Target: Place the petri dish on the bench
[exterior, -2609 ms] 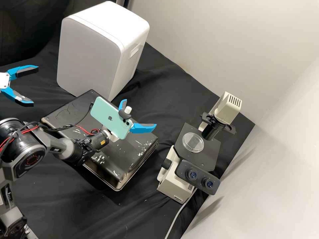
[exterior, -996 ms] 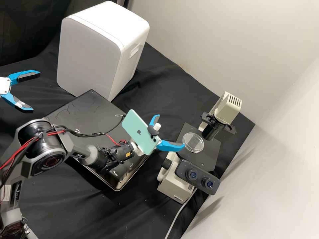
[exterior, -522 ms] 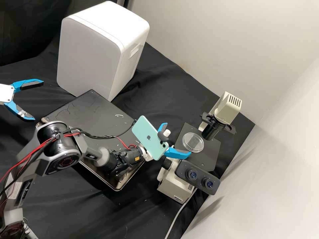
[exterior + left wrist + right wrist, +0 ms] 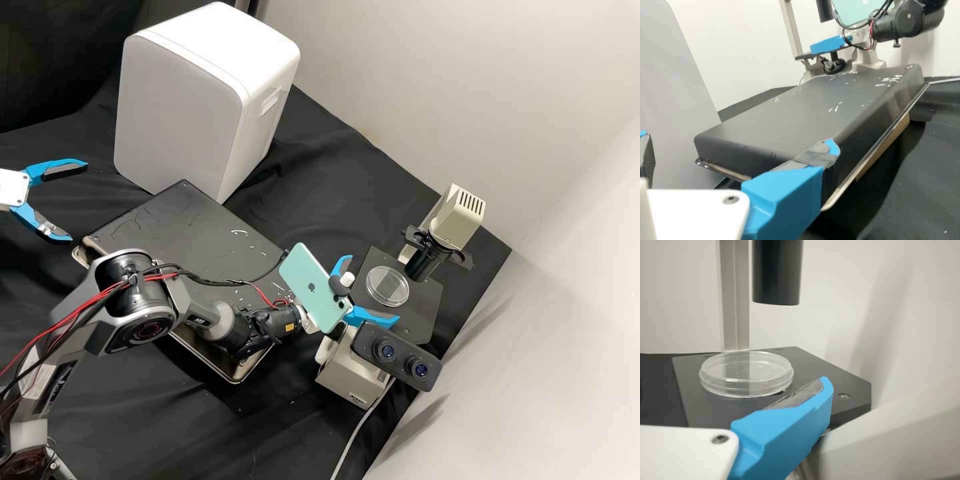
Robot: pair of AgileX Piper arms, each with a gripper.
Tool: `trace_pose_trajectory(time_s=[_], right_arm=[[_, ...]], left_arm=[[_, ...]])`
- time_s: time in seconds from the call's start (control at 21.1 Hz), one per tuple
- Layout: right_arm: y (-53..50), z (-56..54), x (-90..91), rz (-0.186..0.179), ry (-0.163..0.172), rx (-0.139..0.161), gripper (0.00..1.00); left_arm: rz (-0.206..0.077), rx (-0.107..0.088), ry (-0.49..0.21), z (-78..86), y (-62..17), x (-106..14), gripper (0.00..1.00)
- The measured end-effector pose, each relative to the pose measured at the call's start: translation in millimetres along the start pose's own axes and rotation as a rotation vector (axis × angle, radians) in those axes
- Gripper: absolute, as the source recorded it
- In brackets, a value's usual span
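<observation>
Petri dish point(image 4: 389, 285) rests on microscope stage point(image 4: 419, 312), just beyond right tool point(image 4: 372, 289), fingers spread wide.

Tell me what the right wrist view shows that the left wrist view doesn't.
Right wrist view, not the left: the clear petri dish lying on the microscope stage, under a black cylinder. Left wrist view, not the right: the black slab on its metal tray, and the mint phone on the other arm. Both: the microscope's white post and a blue finger of the right gripper.
</observation>
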Motion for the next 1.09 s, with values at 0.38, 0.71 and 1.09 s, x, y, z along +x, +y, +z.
trace_pose_trajectory(time_s=[0.38,0.71,1.09], right_arm=[[4.7,-2.2,17.0,-0.014,-0.02,0.003,1.0],[7.6,-4.6,31.6,-0.02,-0.027,0.002,1.0],[0.7,-10.3,60.4,-0.036,-0.019,-0.003,1.0]], left_arm=[[-0.019,0.004,0.013,0.1,-3.7,1.5,1.0],[-0.01,0.021,0.013,0.8,-1.9,4.2,1.0],[-0.05,0.031,0.014,4.1,-9.6,10.0,1.0]])
